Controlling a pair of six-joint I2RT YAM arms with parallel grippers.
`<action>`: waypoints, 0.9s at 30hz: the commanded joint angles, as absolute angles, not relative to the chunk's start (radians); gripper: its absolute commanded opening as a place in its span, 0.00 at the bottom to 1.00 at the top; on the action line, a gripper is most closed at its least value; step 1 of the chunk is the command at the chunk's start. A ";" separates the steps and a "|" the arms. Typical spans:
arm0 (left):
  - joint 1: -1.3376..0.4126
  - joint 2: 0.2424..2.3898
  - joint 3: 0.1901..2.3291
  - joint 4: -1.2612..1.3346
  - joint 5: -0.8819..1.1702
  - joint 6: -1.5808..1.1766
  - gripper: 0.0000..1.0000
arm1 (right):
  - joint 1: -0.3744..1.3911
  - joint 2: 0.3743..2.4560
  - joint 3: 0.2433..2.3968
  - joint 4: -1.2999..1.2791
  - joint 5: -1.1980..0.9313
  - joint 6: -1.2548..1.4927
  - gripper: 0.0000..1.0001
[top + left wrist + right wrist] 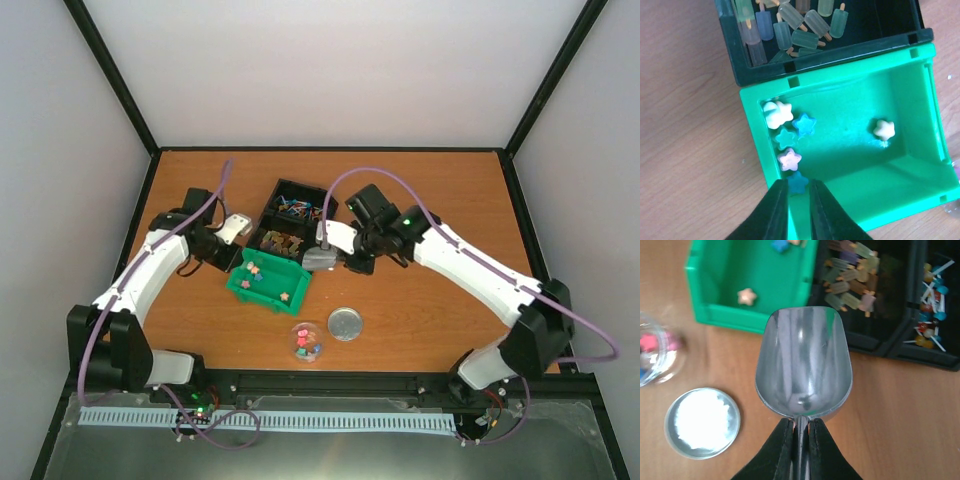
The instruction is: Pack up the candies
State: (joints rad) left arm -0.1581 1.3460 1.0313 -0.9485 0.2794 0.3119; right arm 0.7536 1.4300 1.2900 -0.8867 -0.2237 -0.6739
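Moving above a blue star candy (798, 183) inside the green bin (910, 190) with the left gripper (797, 192); clamping an empty metal scoop (803, 365) just beside that bin with the right gripper (800, 432).

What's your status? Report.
Right claw shut on empty scoop. Left claw at blue candy in green bin, grip unclear. Jar open, lid beside. Nothing blocking.
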 commanded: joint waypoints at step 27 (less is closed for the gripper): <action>-0.191 1.698 1.292 -0.871 0.228 0.308 0.20 | 0.705 1.773 1.587 -0.899 -0.108 -0.549 0.03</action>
State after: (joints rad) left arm -0.1921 1.7287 1.3182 -0.8753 0.2817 0.2710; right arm 0.6926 1.7676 1.5681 -0.8867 -0.1085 -0.5690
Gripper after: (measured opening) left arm 0.235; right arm 0.064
